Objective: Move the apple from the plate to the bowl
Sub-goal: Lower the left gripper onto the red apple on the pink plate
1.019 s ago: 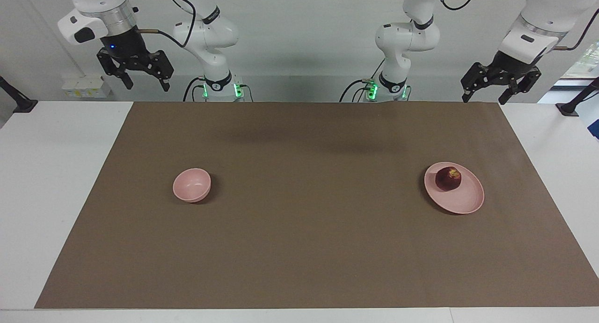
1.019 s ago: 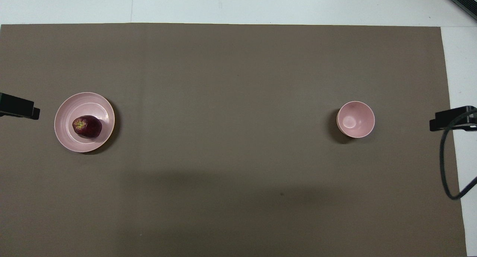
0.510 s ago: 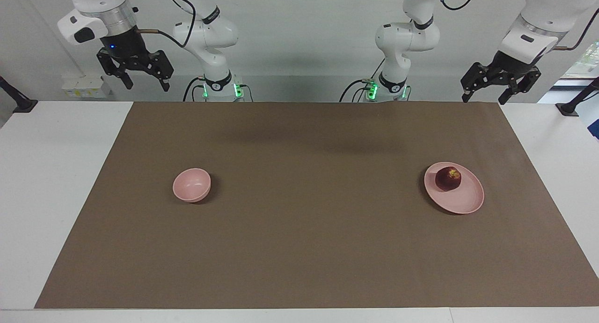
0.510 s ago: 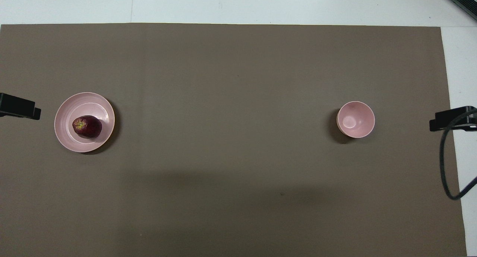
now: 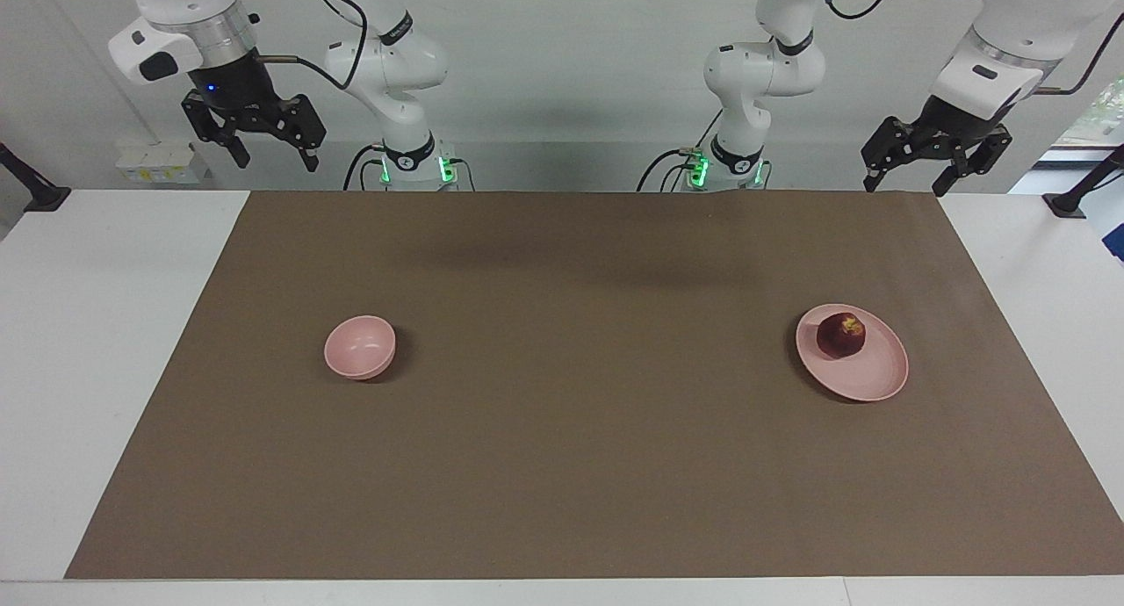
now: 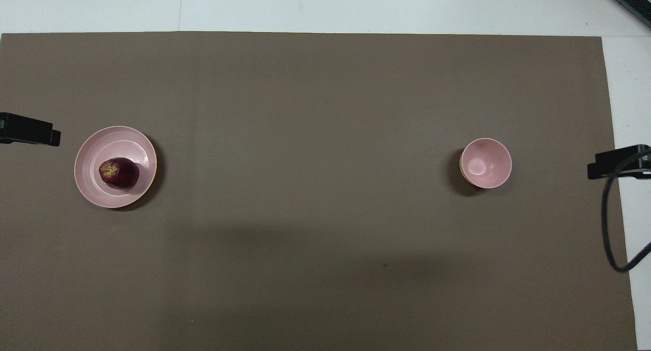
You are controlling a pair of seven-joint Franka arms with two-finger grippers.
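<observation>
The dark red apple (image 5: 841, 335) lies on the wide pale pink plate (image 5: 871, 378) toward the left arm's end of the table; both also show in the overhead view, the apple (image 6: 119, 173) on the plate (image 6: 129, 142). The small pale pink bowl (image 5: 360, 348) stands empty toward the right arm's end and shows in the overhead view (image 6: 485, 163). My left gripper (image 5: 904, 185) is open and empty, raised high at the mat's end beside the plate. My right gripper (image 5: 276, 161) is open and empty, raised high at its own end, and waits.
A brown mat (image 5: 562, 465) covers most of the white table (image 5: 97, 342). A black cable (image 6: 608, 229) loops down by the right gripper at the mat's edge. Nothing stands on the mat between bowl and plate.
My left gripper has shifted slightly, a little farther out over the mat in the overhead view. The right arm, apple, plate and bowl have not moved.
</observation>
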